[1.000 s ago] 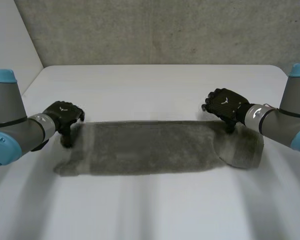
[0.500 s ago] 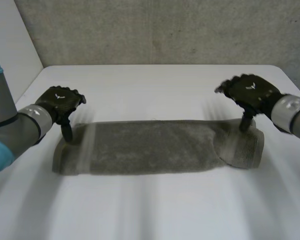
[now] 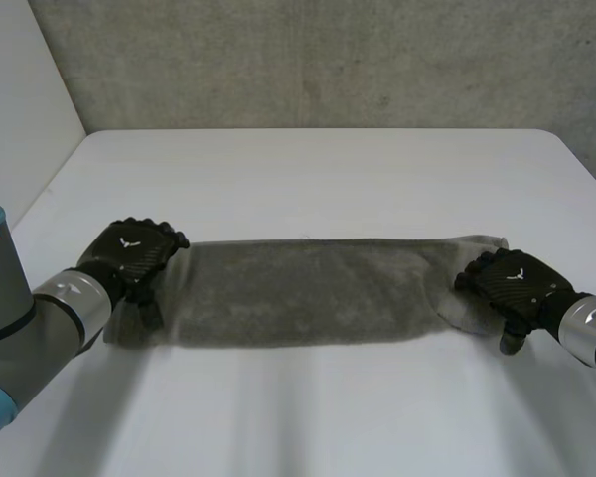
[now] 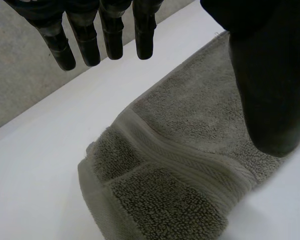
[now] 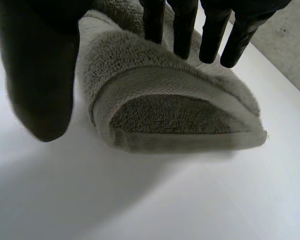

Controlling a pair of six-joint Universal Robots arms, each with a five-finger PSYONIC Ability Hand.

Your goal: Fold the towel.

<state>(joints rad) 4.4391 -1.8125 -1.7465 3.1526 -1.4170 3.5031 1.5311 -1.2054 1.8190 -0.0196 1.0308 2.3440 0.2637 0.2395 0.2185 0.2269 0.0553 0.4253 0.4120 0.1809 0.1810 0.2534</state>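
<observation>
Your left hand point(image 3: 131, 258) hangs over the left end of the towel point(image 3: 308, 293), released: in its wrist view the fingers point(image 4: 112, 30) are straight and spread away from the thumb point(image 4: 267, 75), and they grip nothing. Your right hand point(image 3: 512, 281) is over the towel's right end in the same state, with straight fingers above the cloth, the thumb off to one side and the rounded end of the towel lying between them, unpinched.

The towel lies as a long narrow strip across the near half of the white table point(image 3: 308, 179), reaching from one hand to the other. Both ends show doubled layers, so the lengthwise fold looks done. By my reckoning, what's left is to take hold of the ends and bring them together across the strip.

A woven band point(image 4: 190, 160) crosses the left end, with no label on it. Each hand carries a small pale mark on its back, too small to read.
</observation>
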